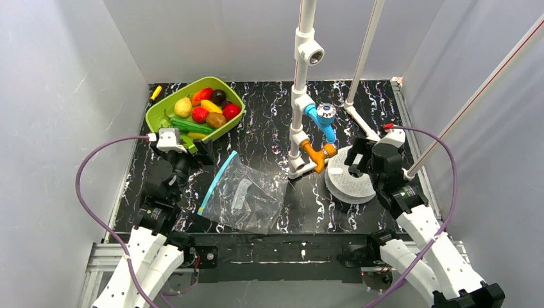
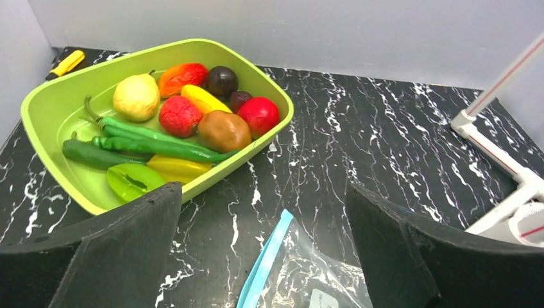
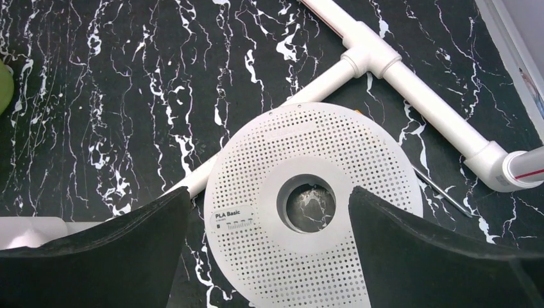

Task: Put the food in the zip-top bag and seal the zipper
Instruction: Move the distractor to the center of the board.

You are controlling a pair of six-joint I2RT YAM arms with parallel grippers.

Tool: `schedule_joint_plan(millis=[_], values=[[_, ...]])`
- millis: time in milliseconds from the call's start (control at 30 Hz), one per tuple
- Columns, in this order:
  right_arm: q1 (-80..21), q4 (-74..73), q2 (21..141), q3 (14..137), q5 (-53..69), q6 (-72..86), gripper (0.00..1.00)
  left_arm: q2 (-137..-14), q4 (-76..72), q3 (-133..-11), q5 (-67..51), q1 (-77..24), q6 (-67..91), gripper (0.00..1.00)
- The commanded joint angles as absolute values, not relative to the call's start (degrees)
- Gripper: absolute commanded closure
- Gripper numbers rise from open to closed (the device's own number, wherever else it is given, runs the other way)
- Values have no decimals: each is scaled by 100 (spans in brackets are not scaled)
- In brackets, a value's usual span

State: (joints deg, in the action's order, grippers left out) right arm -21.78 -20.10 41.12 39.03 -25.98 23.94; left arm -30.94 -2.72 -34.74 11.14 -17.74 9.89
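The food lies in a lime-green tray at the back left: several red, yellow, green, brown and dark purple toy pieces, also shown in the left wrist view. The clear zip-top bag lies flat mid-table, its light blue zipper along its left edge; the zipper's far end shows in the left wrist view. My left gripper is open and empty, between the tray and the bag. My right gripper is open and empty above a white perforated spool.
A white pipe stand with blue and orange fittings rises right of the bag. White pipes lie on the table beyond the spool. A small yellow tool lies behind the tray. Grey walls enclose the table.
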Motion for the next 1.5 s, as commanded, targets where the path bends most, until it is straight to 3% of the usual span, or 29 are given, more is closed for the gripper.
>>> schedule_joint_plan(millis=[0,167,400,600,767,900,1133,1367,1467], values=[[-2197,-2154,4069,4191,-2727,2501,2,-3021,-458,-3454,1959,-1741,1364,1],[-2197,-2589,4200,4371,-2366,2776,2,-3558,504,-4224,2938,-1746,1901,1],[-2197,-2617,3842,4002,-1278,2792,2,-4234,1901,-5381,2557,-1747,1455,1],[-2370,-2020,3342,3302,-197,2435,2,-3979,1481,-5033,1868,-1741,704,0],[-3641,-1791,3437,3066,-1040,2501,2,-3412,1046,-4362,1535,-1743,541,1],[-4667,-653,3372,2500,-1761,2392,2,-3158,1071,-4273,1402,-1742,553,0],[-4828,2419,3868,1408,-1163,2040,2,-3035,995,-4154,1182,-1746,662,0],[-4931,4270,4908,1220,-1463,1963,2,-3169,1020,-4162,1015,-1747,760,1],[-4931,4388,5134,1293,-1795,2086,2,-3212,1011,-4157,969,-1746,773,1]])
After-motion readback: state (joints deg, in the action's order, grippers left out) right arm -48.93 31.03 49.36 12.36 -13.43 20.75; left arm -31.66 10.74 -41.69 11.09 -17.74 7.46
